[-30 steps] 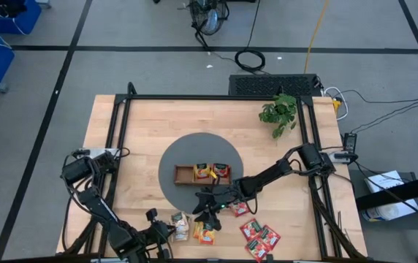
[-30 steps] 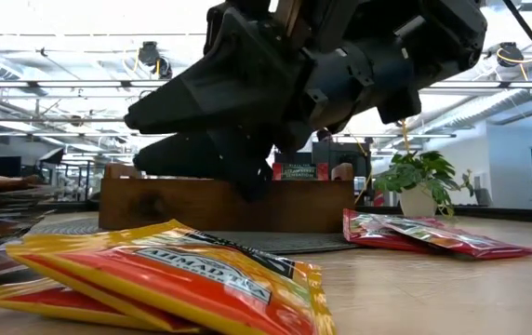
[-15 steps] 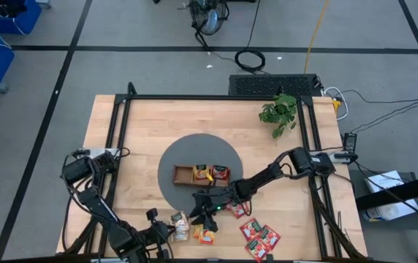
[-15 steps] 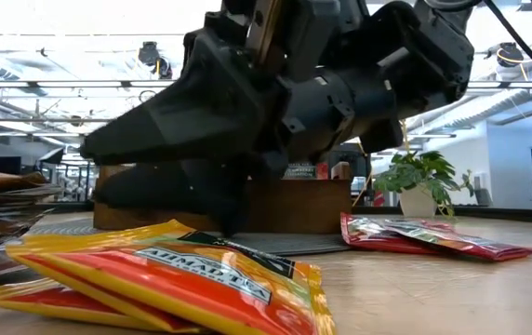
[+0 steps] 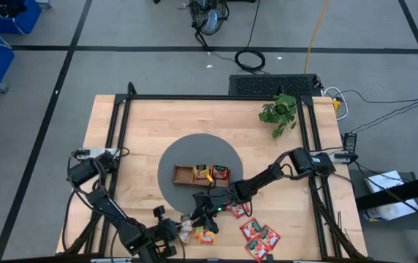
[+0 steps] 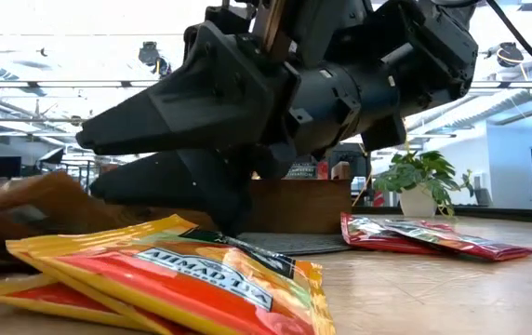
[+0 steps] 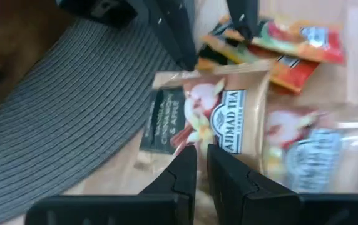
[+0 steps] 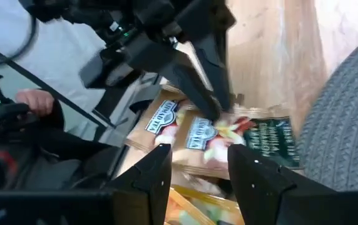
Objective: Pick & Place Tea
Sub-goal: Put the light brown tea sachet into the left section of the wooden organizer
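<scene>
A beige-white tea sachet [image 7: 210, 115] lies at the near edge of the grey mat [image 7: 54, 119]; it also shows in the high view [image 5: 186, 228] and the right wrist view [image 8: 229, 134]. My left gripper [image 7: 201, 156] is shut on it, near the table's front edge [image 5: 176, 230]. My right gripper [image 5: 198, 213] is open just beyond it, its fingers [image 8: 160, 165] spread on either side of the sachet without touching it. Orange sachets [image 5: 206, 234] lie flat beside it. The wooden tray [image 5: 183, 175] on the mat holds orange and red sachets. My left gripper pinches the beige sachet's near edge [image 7: 194, 142], about its middle, between its two fingers. The fingers come slanting down from the table's left side. In the low view the sachet [image 6: 43, 200] slants up off the table; which part still rests there is hidden.
Several red sachets [image 5: 259, 237] lie at the front right, one more [image 5: 237, 210] by the mat. Another beige sachet [image 7: 304, 150] lies beside the held one. A potted plant [image 5: 278, 111] stands at the back right. A person's hand [image 8: 35, 100] shows beyond the table.
My right gripper has gone toward the table's left and near edge, open, and now stands over the sachets by the mat. My left gripper has gone right toward the beige sachet, whose end has risen from lying flat.
</scene>
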Tool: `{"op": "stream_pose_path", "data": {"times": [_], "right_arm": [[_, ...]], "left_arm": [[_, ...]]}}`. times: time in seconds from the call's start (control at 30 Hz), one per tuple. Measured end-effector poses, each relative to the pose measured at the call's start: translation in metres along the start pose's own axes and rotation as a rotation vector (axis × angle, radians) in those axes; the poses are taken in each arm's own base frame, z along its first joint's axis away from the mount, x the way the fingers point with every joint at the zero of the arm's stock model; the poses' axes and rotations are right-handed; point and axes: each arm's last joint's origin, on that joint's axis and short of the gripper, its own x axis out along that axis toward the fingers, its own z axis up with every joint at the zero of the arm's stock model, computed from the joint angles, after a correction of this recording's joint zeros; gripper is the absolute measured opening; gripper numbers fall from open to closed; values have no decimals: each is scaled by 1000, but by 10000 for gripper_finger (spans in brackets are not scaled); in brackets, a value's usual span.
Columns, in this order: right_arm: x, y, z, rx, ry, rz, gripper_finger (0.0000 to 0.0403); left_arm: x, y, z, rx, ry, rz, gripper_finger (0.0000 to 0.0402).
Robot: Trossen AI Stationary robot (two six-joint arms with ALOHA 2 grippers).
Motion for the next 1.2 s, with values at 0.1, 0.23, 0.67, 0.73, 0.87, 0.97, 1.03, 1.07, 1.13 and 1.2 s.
{"op": "stream_pose_path", "data": {"times": [0.1, 0.23, 0.67, 0.73, 0.87, 0.97, 1.03, 1.07, 1.13, 1.2], "right_arm": [[-1, -2, 0, 7, 19, -8, 141], [-6, -2, 4, -16, 93, 19, 141], [-10, 20, -8, -552, 203, -133, 141], [-8, 27, -14, -673, 206, -199, 141], [-5, 40, -19, -838, 169, -315, 141], [-4, 42, -19, -880, 149, -346, 141], [-4, 43, -17, -889, 134, -364, 141], [-4, 43, -17, -891, 130, -363, 141], [-5, 41, -16, -890, 135, -366, 141], [-5, 39, -16, -892, 144, -370, 141]], "left_arm": [[2, -1, -4, -3, 14, -2, 47], [0, -2, -6, 1, 10, -7, 47], [-1, -1, -6, 22, -27, 15, 47], [0, -1, -5, 19, -27, 18, 47], [2, 0, -3, 14, -26, 22, 47], [2, 0, -3, 15, -26, 23, 47], [2, 0, -3, 15, -25, 22, 47], [2, 0, -3, 15, -25, 22, 47], [2, 0, -4, 15, -24, 21, 47], [2, 0, -4, 16, -23, 21, 47]]}}
